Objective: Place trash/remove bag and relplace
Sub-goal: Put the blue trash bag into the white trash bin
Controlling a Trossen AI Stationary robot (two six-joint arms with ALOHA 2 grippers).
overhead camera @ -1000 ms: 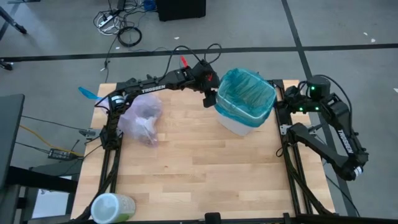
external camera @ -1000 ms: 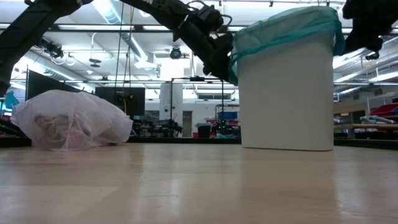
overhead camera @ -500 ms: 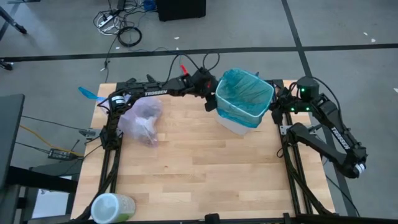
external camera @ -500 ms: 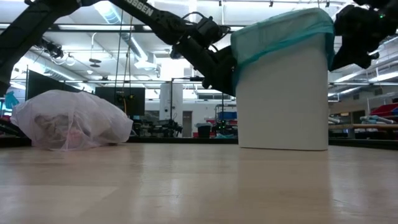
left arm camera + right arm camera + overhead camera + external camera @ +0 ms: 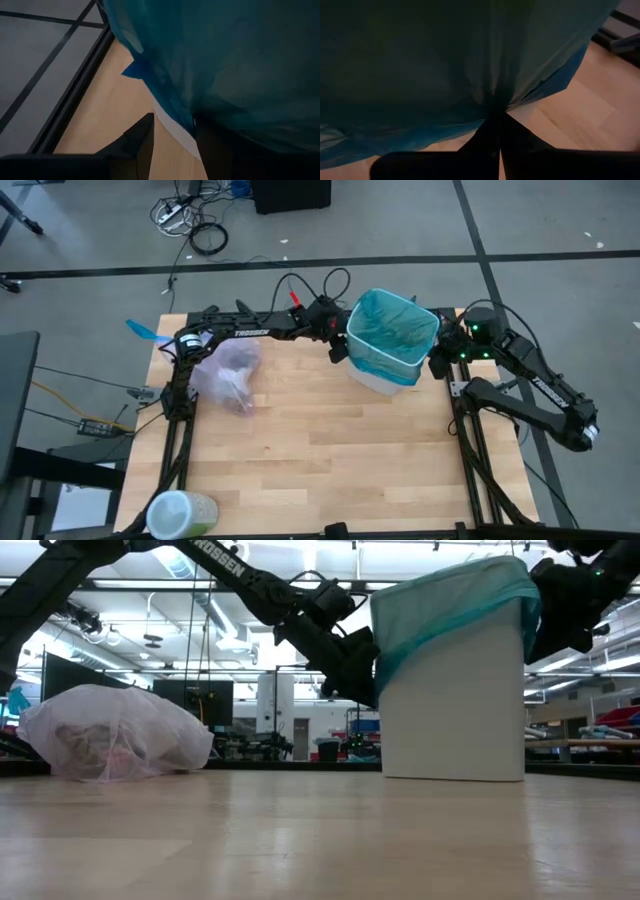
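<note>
A white bin (image 5: 375, 380) stands at the table's far right, lined with a teal plastic bag (image 5: 392, 330) whose rim is folded down over its walls (image 5: 450, 600). My left gripper (image 5: 338, 350) is at the bin's left side, fingers apart at the overhang's edge. My right gripper (image 5: 438, 362) is at the bin's right side, shut on the overhang. The pink-lavender bag (image 5: 228, 372) lies filled on the table's left part, with trash (image 5: 95, 745) showing dimly through it. My left gripper comes slanting down from the table's left. One finger lies behind the teal overhang's hanging edge (image 5: 192, 120). The other finger (image 5: 140, 140) stands bare outside it, with a gap between them showing the bin's white wall (image 5: 172, 131). No pinch shows. My right gripper pinches the teal overhang's film (image 5: 495, 102) between its shut fingers, coming slanting down at the bin's right side. Folds run out from the pinch and the film is drawn taut over the wall. One layer or several, I cannot tell.
A green-and-white round container (image 5: 180, 515) sits at the table's near left corner. Black frame rails (image 5: 470, 460) run along both side edges. Bare wood (image 5: 330, 450) stretches in front of the bin and the pink bag.
Both grippers have gone down along the bin's sides, the right one also toward the bin. The teal overhang has been drawn farther down the walls, most on the left side. The bin has shifted slightly toward the table's left. The pink bag has stayed put.
</note>
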